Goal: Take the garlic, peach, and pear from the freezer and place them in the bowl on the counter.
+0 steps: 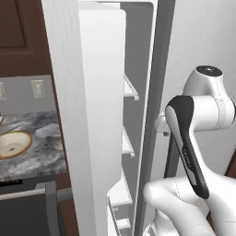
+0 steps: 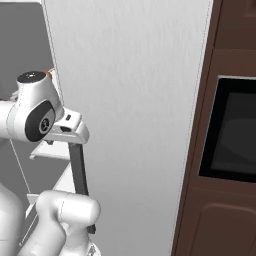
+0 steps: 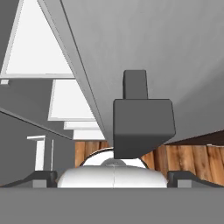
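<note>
My gripper (image 3: 113, 177) stands with its jaws wide apart, holding nothing, beside the dark handle (image 3: 143, 124) of the freezer (image 1: 99, 115) door.

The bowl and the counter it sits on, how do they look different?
The bowl is round and cream-white inside with a tan golden-brown rim; the counter is dark grey stone with lighter veins. The bowl is small and dips in the middle; the counter is wide and flat. The bowl rests on top, while the counter carries it. Both lie to the left of the open freezer, as the left base view shows.
</note>
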